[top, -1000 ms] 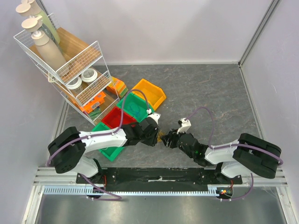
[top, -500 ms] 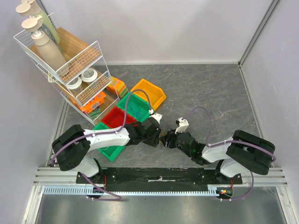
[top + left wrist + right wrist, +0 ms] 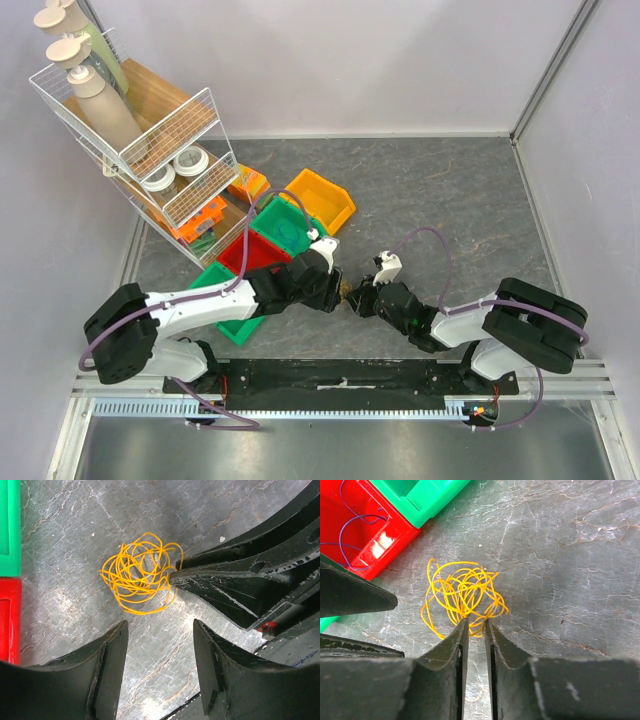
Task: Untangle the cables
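At the far left a wire rack (image 3: 130, 140) of bottles and jars stands on the counter (image 3: 450, 190). Beside it a row of bins runs diagonally towards the arms: an orange bin (image 3: 322, 200), a green bin (image 3: 287, 228), a red bin (image 3: 245, 258) and a second green bin (image 3: 236, 328) nearest the arm bases. A thin blue wire (image 3: 350, 535) lies in the red bin.

The left fingers (image 3: 107, 665) stand wide apart with nothing between them, low over bare counter just beside the cables (image 3: 141, 575). The cables lie flat on the counter between the two arms, near the red bin's corner but apart from it. They form a loose, roughly round yellow knot with no clear long axis. One slack loop bulges out towards the left fingers.

The right fingers (image 3: 460, 645) reach in from the right, drawn nearly together with only a slit between them. Their tips sit at the knot's edge and a few strands run into the slit. Whether they pinch those strands I cannot tell.
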{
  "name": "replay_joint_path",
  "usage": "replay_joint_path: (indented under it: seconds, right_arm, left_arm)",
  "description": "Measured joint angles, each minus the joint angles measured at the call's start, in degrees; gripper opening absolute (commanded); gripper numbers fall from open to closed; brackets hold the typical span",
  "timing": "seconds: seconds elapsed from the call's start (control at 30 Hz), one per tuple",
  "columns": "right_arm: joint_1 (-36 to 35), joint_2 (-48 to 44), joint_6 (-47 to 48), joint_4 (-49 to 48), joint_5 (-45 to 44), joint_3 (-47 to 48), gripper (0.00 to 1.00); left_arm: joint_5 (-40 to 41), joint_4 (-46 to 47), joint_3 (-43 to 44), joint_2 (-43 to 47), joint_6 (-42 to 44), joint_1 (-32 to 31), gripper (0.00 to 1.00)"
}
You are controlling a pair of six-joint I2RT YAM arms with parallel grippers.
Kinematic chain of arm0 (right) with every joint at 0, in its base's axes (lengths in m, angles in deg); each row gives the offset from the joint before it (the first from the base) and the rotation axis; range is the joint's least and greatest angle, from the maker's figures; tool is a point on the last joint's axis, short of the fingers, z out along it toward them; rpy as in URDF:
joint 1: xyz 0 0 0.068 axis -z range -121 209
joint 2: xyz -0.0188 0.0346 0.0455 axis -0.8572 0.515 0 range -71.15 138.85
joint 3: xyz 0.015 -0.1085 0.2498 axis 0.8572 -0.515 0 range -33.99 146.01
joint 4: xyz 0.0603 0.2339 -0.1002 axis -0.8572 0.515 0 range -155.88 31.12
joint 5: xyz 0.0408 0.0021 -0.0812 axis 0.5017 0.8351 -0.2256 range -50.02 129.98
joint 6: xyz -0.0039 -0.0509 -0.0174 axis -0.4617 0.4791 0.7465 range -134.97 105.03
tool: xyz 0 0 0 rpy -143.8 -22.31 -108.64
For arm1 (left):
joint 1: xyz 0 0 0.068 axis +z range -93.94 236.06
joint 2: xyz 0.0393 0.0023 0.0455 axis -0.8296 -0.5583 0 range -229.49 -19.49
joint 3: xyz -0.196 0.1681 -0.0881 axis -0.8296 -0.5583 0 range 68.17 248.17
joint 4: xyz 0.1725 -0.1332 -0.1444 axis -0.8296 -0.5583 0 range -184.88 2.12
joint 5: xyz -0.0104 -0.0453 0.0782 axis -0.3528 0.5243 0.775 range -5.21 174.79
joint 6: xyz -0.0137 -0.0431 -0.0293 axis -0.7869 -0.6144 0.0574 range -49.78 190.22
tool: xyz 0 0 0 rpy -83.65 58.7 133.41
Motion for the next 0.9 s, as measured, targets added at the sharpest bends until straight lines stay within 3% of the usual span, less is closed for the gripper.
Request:
replay_joint_path:
  seconds: [0.1,0.27,0.47,0.73,0.9]
  right_arm:
    - [0.04,0.0,0.04,-0.02,0.31,0.0,0.11]
    - [0.04,0.0,0.04,-0.04,0.52,-0.02,0.01]
    - [0.04,0.0,0.0,-0.04,0.63,-0.02,0.0]
    - [0.04,0.0,0.0,-0.04,0.7,-0.02,0.0]
    - [0.04,0.0,0.0,-0.04,0.72,-0.02,0.0]
  left_arm:
    - [-0.02,0.57,0.0,0.22,-0.37,0.0,0.59]
    - [0.15,0.7,0.9,-1.18,-1.33,0.04,0.59]
    - [1.66,0.07,3.67,-5.66,-4.55,0.68,0.48]
    - [4.7,-3.58,4.61,-7.15,-10.34,0.87,0.54]
    - [6.14,-5.07,4.96,-7.63,-13.38,1.2,0.43]
